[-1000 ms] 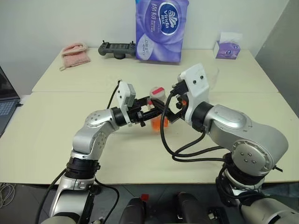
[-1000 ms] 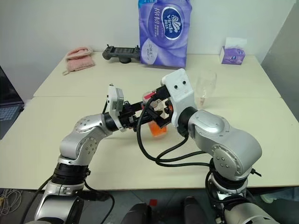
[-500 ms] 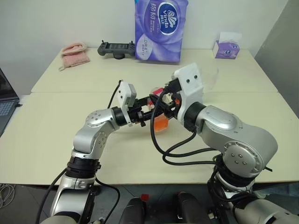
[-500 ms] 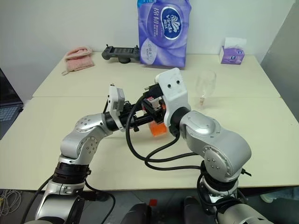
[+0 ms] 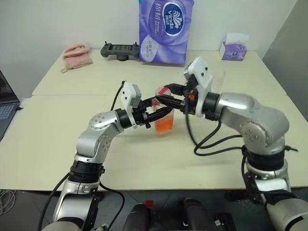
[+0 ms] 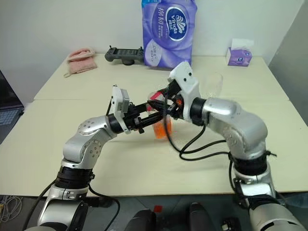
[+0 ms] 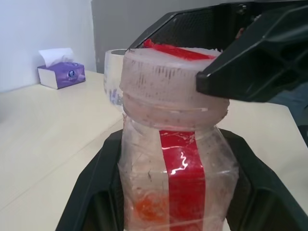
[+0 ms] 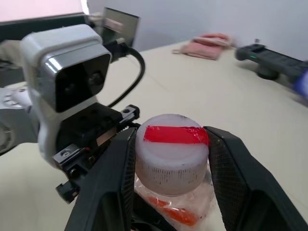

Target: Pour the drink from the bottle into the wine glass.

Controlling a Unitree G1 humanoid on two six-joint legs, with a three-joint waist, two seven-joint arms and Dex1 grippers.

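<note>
Gripping the bottle (image 5: 164,119) around its body, the left gripper (image 5: 150,117) held it upright above the table (image 5: 43,139), while the right gripper (image 8: 168,159) was clamped on the cap (image 8: 171,146), one finger on each side. The drink (image 5: 164,125) sat low in the bottle, orange-red.

The chief risk lay in the cap — if the right fingers slipped on its ribbed edge, it would stay on. A hard twist could also turn the whole bottle in the left grip, or squeeze the soft plastic and slop the drink once the cap came free. A loosened cap might drop and roll.

The glass (image 6: 211,85) stood behind the right forearm, near the bottle but apart from it; that arm lay between the two, so it would have to clear before any pouring, and a careless swing could topple the thin stem.

Farther back lay a pink cloth (image 5: 77,54), a black controller (image 5: 119,49), a purple tissue pack (image 5: 166,29) and a tissue box (image 5: 234,48) — all well apart.
</note>
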